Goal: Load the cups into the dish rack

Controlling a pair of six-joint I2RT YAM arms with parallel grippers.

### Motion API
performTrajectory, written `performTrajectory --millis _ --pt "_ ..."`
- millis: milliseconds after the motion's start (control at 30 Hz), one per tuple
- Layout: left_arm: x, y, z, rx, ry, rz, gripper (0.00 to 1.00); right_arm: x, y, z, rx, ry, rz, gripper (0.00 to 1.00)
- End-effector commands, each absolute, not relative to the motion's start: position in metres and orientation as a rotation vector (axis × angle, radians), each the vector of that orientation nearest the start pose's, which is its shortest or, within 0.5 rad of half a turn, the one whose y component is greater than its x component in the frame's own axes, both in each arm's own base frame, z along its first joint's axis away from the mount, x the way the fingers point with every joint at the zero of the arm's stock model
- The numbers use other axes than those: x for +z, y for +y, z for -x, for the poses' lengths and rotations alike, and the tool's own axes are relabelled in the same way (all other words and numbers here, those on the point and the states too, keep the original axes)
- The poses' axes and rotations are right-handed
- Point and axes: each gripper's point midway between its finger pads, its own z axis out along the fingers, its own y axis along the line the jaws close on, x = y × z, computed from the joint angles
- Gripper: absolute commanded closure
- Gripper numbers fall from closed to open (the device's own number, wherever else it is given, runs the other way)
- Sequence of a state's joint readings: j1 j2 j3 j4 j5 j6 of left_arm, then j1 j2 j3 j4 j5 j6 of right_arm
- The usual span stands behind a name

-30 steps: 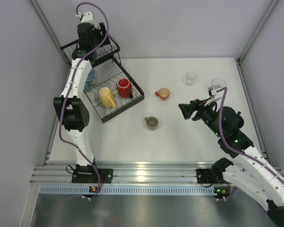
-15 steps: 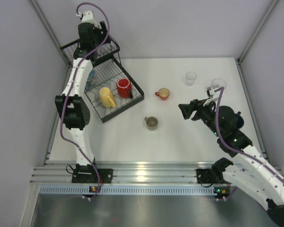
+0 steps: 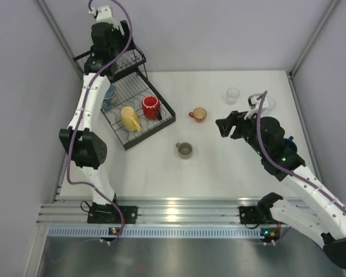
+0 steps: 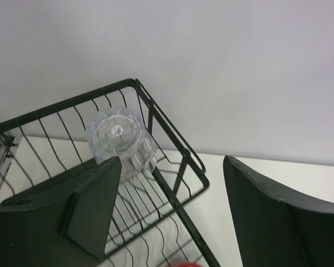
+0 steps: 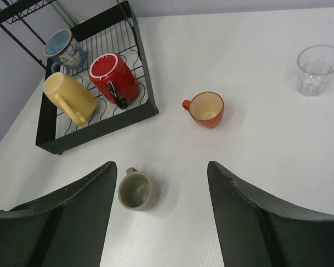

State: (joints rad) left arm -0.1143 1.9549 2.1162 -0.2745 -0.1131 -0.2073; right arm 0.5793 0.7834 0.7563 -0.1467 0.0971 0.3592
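on the table (image 5: 267, 156): orange cup (image 5: 207, 108), grey cup (image 5: 136, 191), clear tumbler (image 5: 318, 68), none loaded yet. dish rack (image 5: 100, 127): red mug (image 5: 112, 76), yellow mug (image 5: 69, 95), blue mug (image 5: 64, 47), basket tumbler (image 4: 121, 139). left gripper (image 4: 172, 206), right gripper (image 5: 161, 211): jaws apart, empty. risk: an off-centre pinch would tip a cup.

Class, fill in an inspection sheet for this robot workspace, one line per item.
Surface: white table.
Job's things: dish rack holds blue cup, yellow cup, red cup in its tray, clear tumbler in its basket; orange mug, grey mug, table tumbler, second tumbler loose on table.
Clutter: nothing seen.
Claws: left claw open over basket, empty; right claw open over table, empty.
Cables: purple cable along each arm.
Surroundings: grey walls, metal rail.
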Motion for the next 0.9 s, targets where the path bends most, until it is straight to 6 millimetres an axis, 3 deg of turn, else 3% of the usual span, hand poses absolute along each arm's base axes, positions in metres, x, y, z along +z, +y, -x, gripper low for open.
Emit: performTrajectory --millis 0,33,100,133,167,267,300,333,367,433,467,567,633,733,767,800,867 --pt "0.443 -0.055 -0.53 -0.173 1.64 0.19 0.21 0.31 0.168 -0.281 0.581 1.735 0.056 0.34" --pt "0.425 -0.059 -0.523 -0.19 1.688 0.194 0.21 0.317 0.171 -0.288 0.569 1.733 0.056 0.33" --pt "0.43 -0.069 -0.495 -0.222 1.705 0.157 0.2 0.316 0.171 -0.298 0.519 1.784 0.051 0.34" --pt "0.406 -0.074 -0.486 -0.244 1.772 0.147 0.2 0.326 0.175 -0.313 0.494 1.797 0.049 0.35" --pt "0.4 -0.081 -0.476 -0.267 1.795 0.122 0.2 0.327 0.176 -0.32 0.477 1.82 0.052 0.35" --pt "0.384 -0.12 -0.432 -0.403 1.861 -0.003 0.18 0.329 0.177 -0.352 0.426 1.881 0.054 0.36" --pt "0.378 -0.131 -0.42 -0.44 1.881 -0.025 0.18 0.328 0.168 -0.362 0.4 1.893 0.033 0.37" --pt "0.36 -0.14 -0.409 -0.481 1.928 -0.038 0.17 0.332 0.167 -0.374 0.396 1.9 0.023 0.37" --pt "0.367 -0.151 -0.391 -0.56 1.913 -0.085 0.14 0.332 0.162 -0.379 0.389 1.912 0.008 0.37" --pt "0.348 -0.168 -0.371 -0.654 1.963 -0.136 0.13 0.333 0.146 -0.396 0.362 1.924 -0.033 0.37" --pt "0.348 -0.172 -0.358 -0.693 1.967 -0.158 0.12 0.328 0.138 -0.398 0.339 1.948 -0.045 0.37" --pt "0.33 -0.171 -0.342 -0.704 2.002 -0.145 0.1 0.319 0.106 -0.413 0.253 1.985 -0.118 0.38" --pt "0.324 -0.17 -0.33 -0.715 2.007 -0.166 0.03 0.309 0.079 -0.423 0.202 2.001 -0.185 0.39" --pt "0.32 -0.169 -0.317 -0.74 2.01 -0.144 0.02 0.289 0.044 -0.431 0.127 2.048 -0.273 0.42" --pt "0.321 -0.172 -0.312 -0.778 2.006 -0.148 0.02 0.283 0.035 -0.432 0.1 2.065 -0.293 0.43" --pt "0.337 -0.181 -0.304 -0.874 1.95 -0.145 0.02 0.275 0.021 -0.429 0.059 2.098 -0.331 0.44" --pt "0.331 -0.185 -0.3 -0.949 1.95 -0.047 0.02 0.259 0.009 -0.431 0.028 2.152 -0.358 0.48"
